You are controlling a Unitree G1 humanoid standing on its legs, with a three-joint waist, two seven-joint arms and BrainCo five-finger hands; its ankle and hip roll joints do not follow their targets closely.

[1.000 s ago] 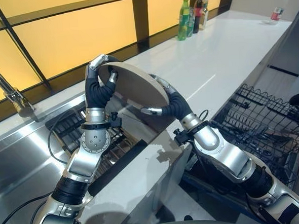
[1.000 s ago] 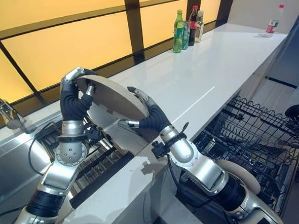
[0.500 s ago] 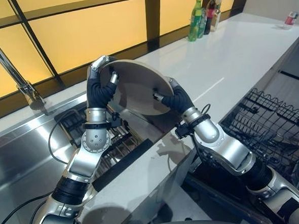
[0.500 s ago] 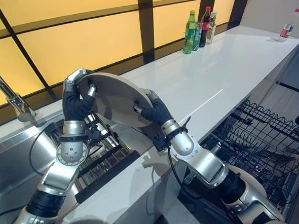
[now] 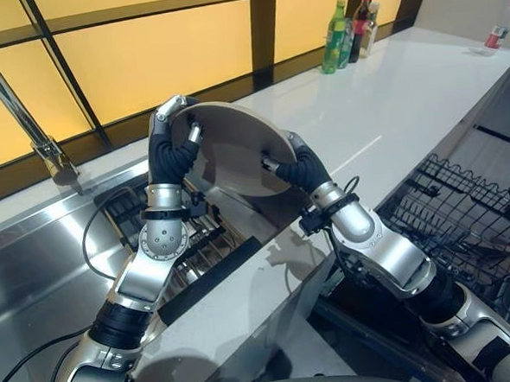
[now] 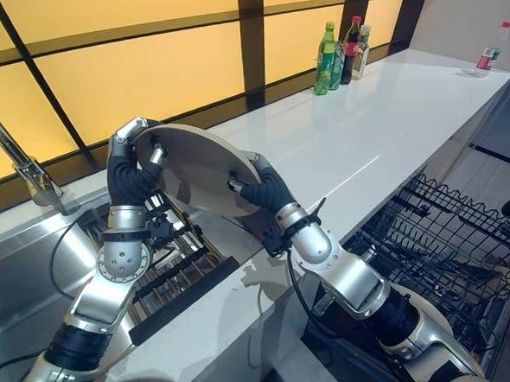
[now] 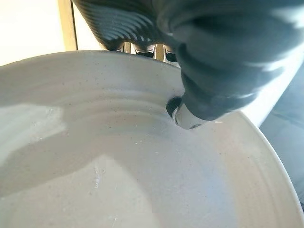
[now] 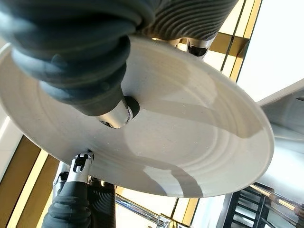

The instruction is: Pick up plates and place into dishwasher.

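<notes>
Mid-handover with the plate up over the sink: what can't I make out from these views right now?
- Sink rack: the plate and left hand cover part of it in both eye views.
- Right hand: fingers behind the plate in eye views.
- Dishwasher rack: cut off by the right edge; free slots unclear.
- Bottles: too small to tell contents.

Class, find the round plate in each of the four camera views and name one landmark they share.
Left eye view: plate upper centre, held between both hands.
Right eye view: plate upper centre-left.
Left wrist view: plate spans the lower frame.
Right wrist view: plate across the middle.
Shared landmark: the plate's rim.
</notes>
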